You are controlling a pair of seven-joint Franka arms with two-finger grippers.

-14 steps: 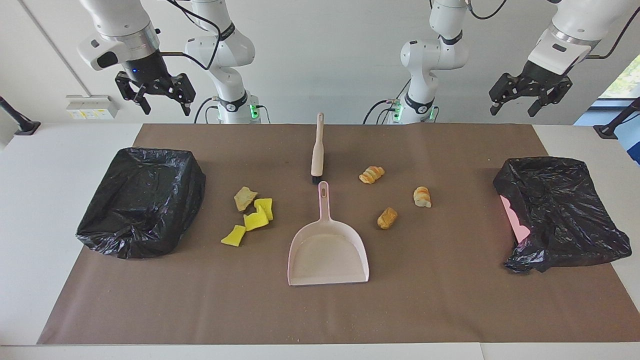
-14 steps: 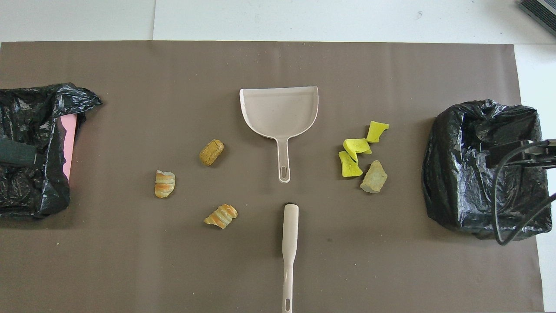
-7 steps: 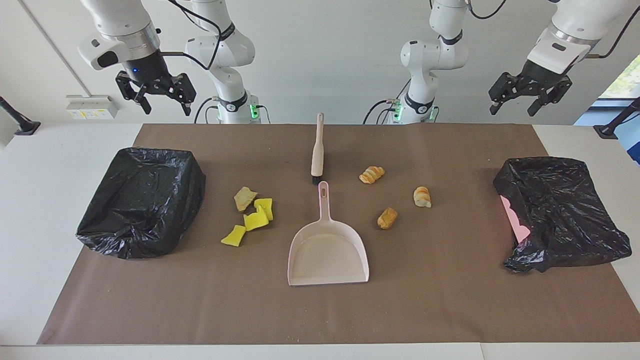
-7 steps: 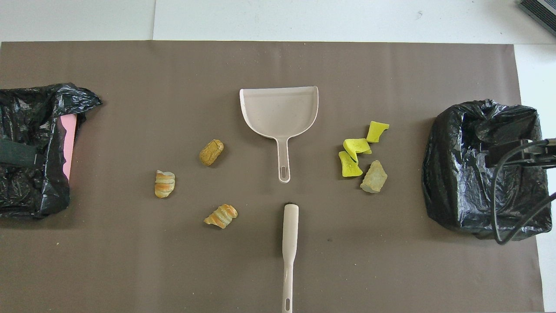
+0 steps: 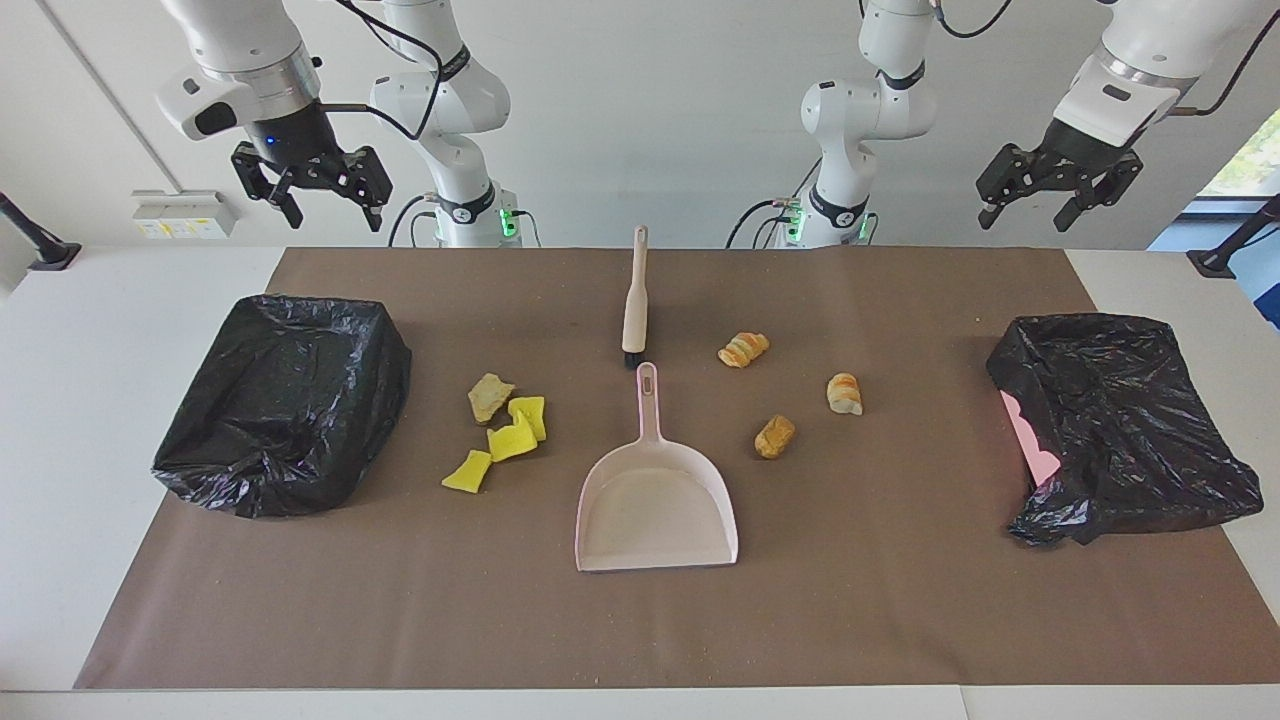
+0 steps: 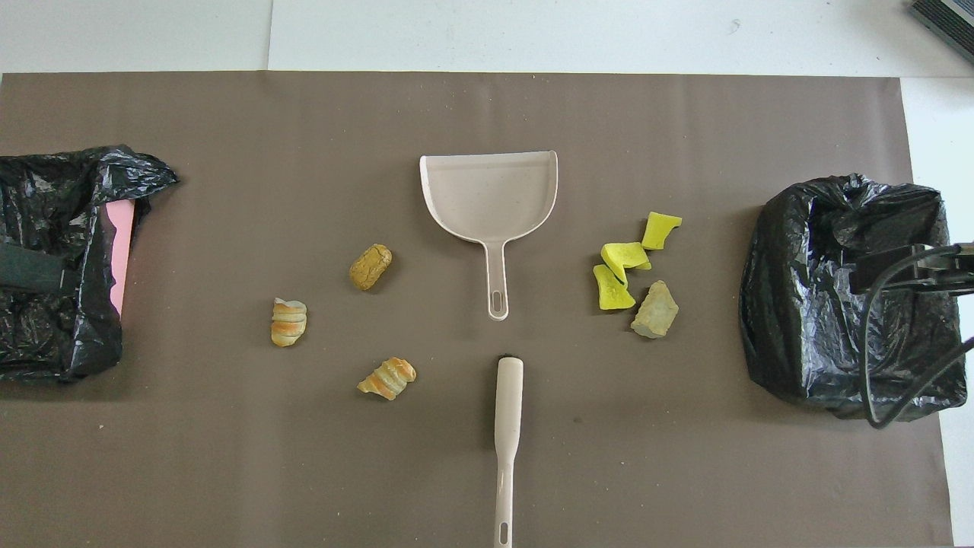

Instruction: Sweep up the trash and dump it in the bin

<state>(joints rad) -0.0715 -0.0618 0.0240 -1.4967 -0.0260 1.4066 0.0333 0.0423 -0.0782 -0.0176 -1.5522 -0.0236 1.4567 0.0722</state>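
Judging by the layout, no sweeping has begun: every piece of trash lies loose on the brown mat and both tools lie untouched. Dustpan sits at centre of the facing view, pan empty, its handle pointing up-frame toward the brush, which lies just above it, bristle end nearly meeting the handle tip. Trash in two groups. Group one, left of the dustpan in the facing view: three yellow sponge scraps close together with a tan chunk touching or just beside the uppermost scrap. Group two, right of the dustpan: three bread rolls, spread apart, a striped one highest, a pale one toward the right, a brown one lowest and nearest the pan. Same groups show mirrored in the overhead view, scraps at its right, rolls at its left. Two black-bagged bins: one at the left of the facing view, one at the right with a pink edge showing; nothing visible inside either. Right gripper hangs high at the upper left of the facing view, above the bin there, fingers spread, holding nothing. Left gripper hangs high at the upper right, above the other bin, fingers also spread and empty. Remaining: pick up brush and dustpan, sweep both groups into the pan, tip it into a bin.
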